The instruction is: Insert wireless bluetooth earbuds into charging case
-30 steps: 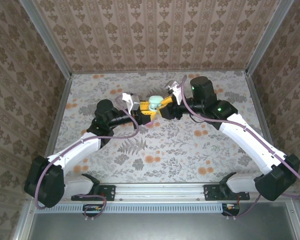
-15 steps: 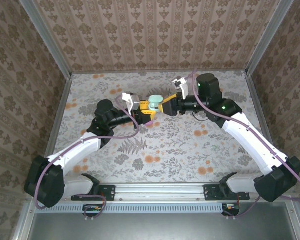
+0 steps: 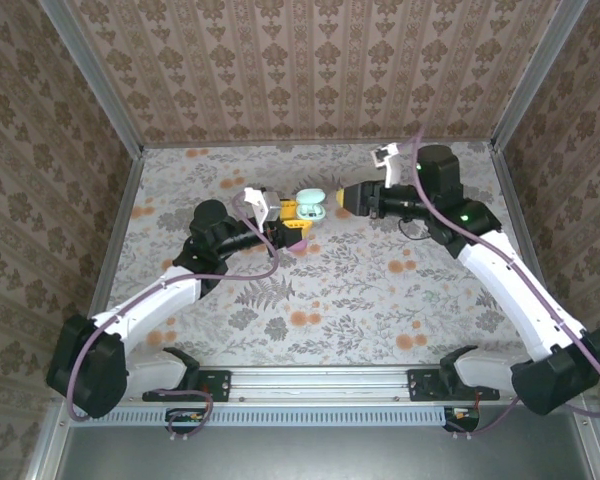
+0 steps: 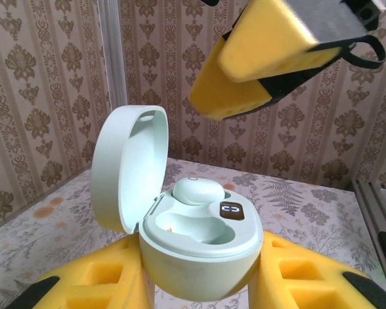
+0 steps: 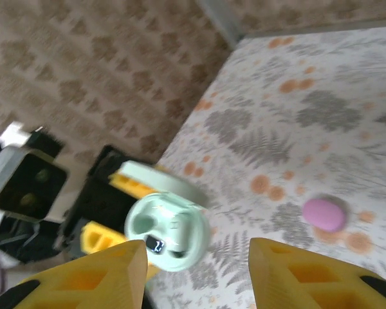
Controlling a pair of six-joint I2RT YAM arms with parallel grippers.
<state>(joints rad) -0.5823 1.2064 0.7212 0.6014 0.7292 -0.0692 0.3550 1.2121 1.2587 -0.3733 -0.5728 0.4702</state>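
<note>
1. The left gripper [image 3: 296,216] held the mint-green charging case [image 3: 311,203] above the flowered table [image 3: 380,300], its yellow fingers [image 4: 96,283] clamped on either side of the case's lower shell.
2. In the left wrist view the case [image 4: 199,257] stood open, with its lid [image 4: 125,170] tipped up and back on the left side.
3. One pale earbud [image 4: 196,190] sat in the well next to the small lit display [image 4: 231,209]. The other well [image 4: 180,228] beside it was bare.
4. The right gripper [image 3: 342,200] hung just beside the case on its right in the top view, and was not touching it. From the left wrist, one of its yellow fingers [image 4: 264,61] showed above the open case.
5. In the right wrist view the right gripper [image 5: 196,257] had its jaws apart with nothing between them, and the open case [image 5: 167,233] lay beyond its left finger.
6. A small pink oval object [image 5: 325,214] lay on the table, well apart from the case. In the top view it [image 3: 302,246] sat just below the left gripper. Whether it was an earbud or a second case could not be told.
</note>
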